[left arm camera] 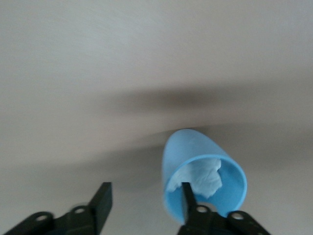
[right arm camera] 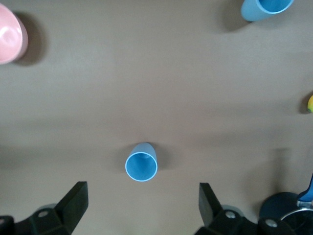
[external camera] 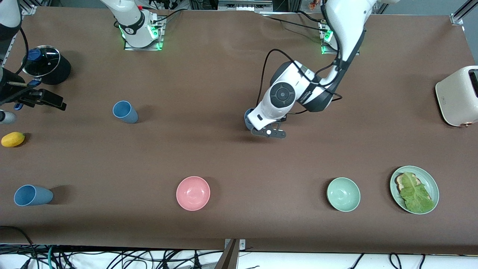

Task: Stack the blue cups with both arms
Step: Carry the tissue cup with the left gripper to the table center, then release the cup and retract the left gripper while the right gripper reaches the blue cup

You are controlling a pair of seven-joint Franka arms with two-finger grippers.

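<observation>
Left gripper (left arm camera: pixel 144 203) is low at mid-table, jaws wide, one finger above a blue cup (left arm camera: pixel 203 178). Right gripper (right arm camera: pixel 142 203) hangs wide open over a second cup (right arm camera: pixel 142 162).

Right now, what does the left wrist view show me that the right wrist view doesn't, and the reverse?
Left wrist only: the left gripper, open, one finger above the rim of a blue cup with white crumpled material inside.

Right wrist only: the open right gripper above an upright second cup, a third cup, the pink bowl, a yellow object and a dark pot at the edge.

Shared: only the brown table.
</observation>
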